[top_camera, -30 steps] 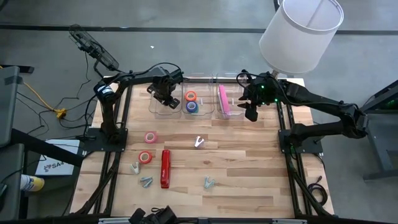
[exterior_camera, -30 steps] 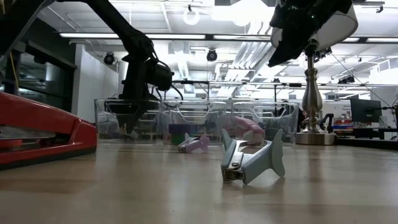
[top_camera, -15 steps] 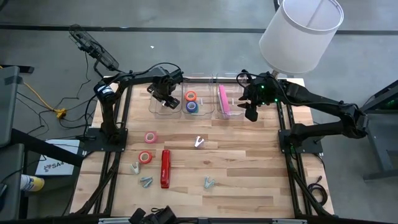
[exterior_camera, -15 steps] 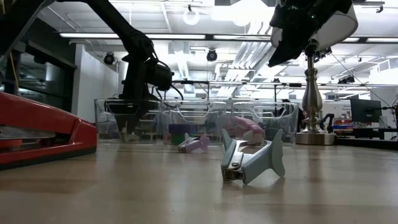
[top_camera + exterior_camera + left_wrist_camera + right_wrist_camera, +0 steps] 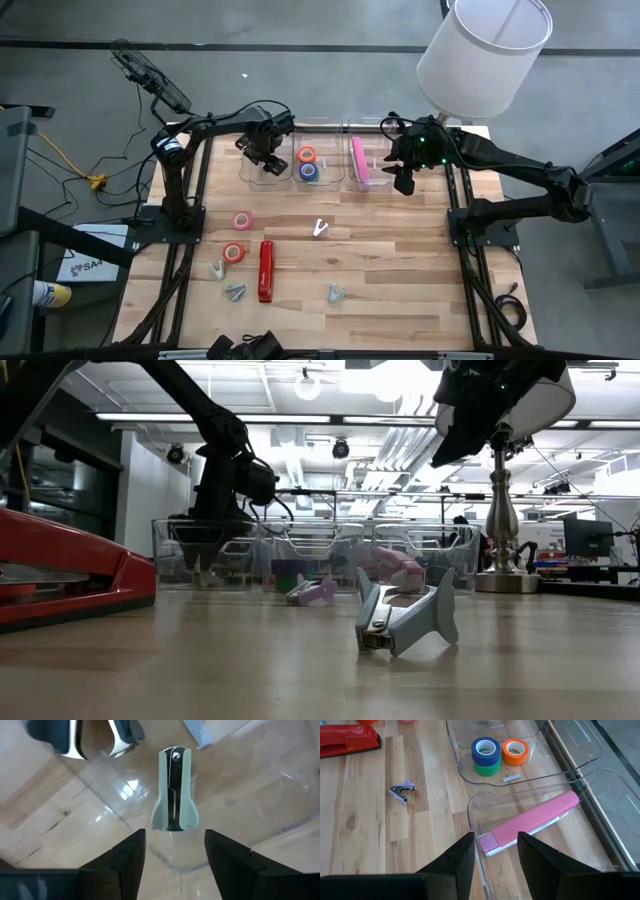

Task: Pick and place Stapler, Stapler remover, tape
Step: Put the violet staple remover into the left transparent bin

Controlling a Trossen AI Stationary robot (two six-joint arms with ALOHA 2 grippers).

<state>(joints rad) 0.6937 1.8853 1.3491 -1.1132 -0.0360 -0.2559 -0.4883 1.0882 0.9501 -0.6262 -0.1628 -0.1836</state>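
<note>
The left gripper (image 5: 170,851) hovers over the left clear bin (image 5: 262,178), jaws open and empty above a pale green staple remover (image 5: 173,790) lying inside. The right gripper (image 5: 495,852), jaws open, waits over the pink stapler (image 5: 530,822). Next likely: the pale green staple remover.

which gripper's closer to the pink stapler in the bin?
Right. The right gripper hangs just beside the pink stapler, at its bin's outer edge. The left gripper is over the far-left bin, with the tape bin between them.
</note>
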